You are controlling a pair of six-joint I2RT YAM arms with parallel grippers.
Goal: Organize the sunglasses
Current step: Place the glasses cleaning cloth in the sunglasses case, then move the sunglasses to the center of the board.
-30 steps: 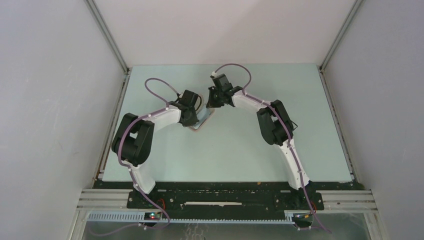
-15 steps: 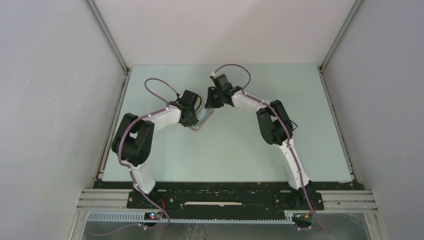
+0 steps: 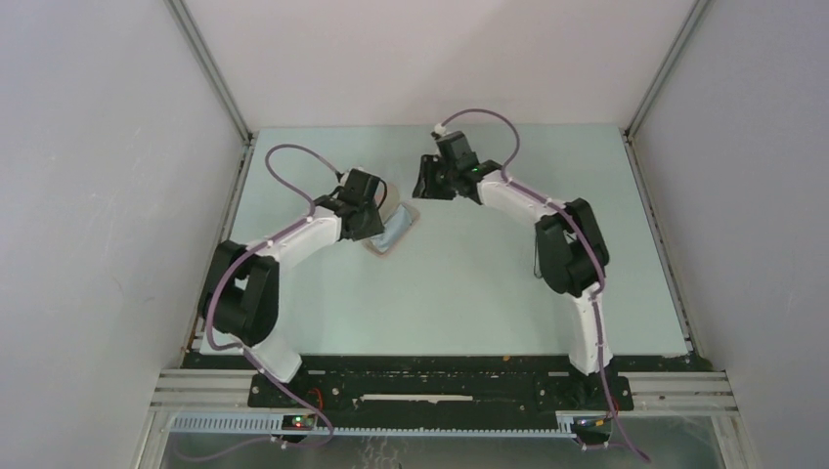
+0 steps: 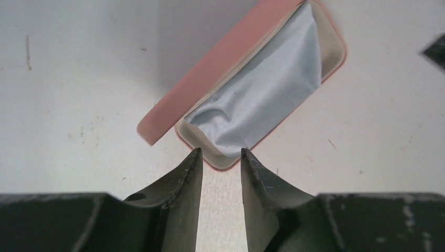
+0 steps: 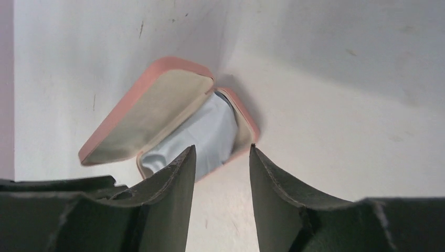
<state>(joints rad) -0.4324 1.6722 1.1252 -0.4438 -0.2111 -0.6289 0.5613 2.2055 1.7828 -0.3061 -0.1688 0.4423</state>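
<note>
Overhead and wrist views of a glasses-tidying task. A salmon-pink case (image 4: 225,58) is shown lying open on the pale table (image 3: 469,293) between the two arms, its lid (image 5: 149,118) raised so that the beige lining is exposed. The lower tray (image 4: 331,50) is filled by a grey-blue cloth (image 4: 267,100), draped loosely and creased at the near end. The sunglasses can be seen only in part, in the overhead view; they lie on the open table to the right, partly hidden by the right arm. The left gripper (image 4: 220,152) is held just short of the near end of the tray, its jaws parted and nothing between them. The right gripper (image 5: 223,149) is poised above the far end of the case, likewise parted and empty. Neither is seen touching the case. If the pair is to be handled, it should be expected to be very light, with a thin frame and slim arms that flex or fold under side load, and with smooth lenses that are easily scratched. A hold at the bridge or across the front of the frame beside a hinge is judged safest; the lenses and the arm tips are best avoided. The cloth is soft and would be dragged along by any closing jaw.
</note>
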